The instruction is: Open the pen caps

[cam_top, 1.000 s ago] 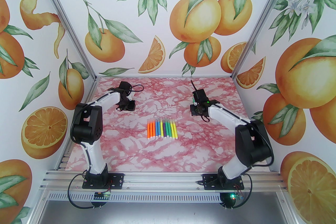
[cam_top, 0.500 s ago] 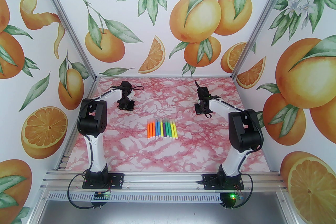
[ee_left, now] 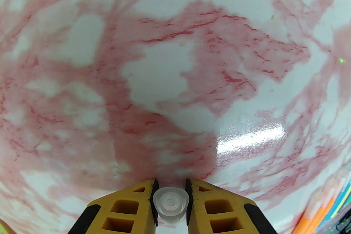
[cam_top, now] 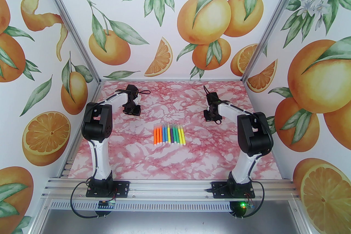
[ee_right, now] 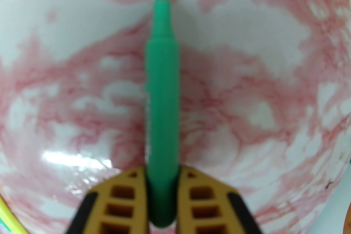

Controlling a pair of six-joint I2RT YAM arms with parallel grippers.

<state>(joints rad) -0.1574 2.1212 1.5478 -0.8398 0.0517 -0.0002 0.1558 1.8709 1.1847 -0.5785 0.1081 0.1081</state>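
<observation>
Lying mid-table, the capped pens (cam_top: 169, 134) form a row. Beyond, at left, the left gripper (ee_left: 170, 185) pinches a loose cap (ee_left: 170, 205); at right, the right gripper (ee_right: 162, 169) clasps the bared green pen (ee_right: 162, 76). Lower both near the table (cam_top: 192, 161), clear of the row, before releasing.

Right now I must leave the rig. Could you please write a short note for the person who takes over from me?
Left gripper: shut on a pale pen cap, over bare table, left of the row and farther back.
Right gripper: shut on the green pen, whose tip is bare and points away from the gripper.
Row of pens: side by side at mid-table, between the arms; neither gripper touches it.
Done: the green pen is uncapped.
Left: set down pen and cap, then uncap the row. The orange pens at the edge of the left wrist view are still capped.
</observation>
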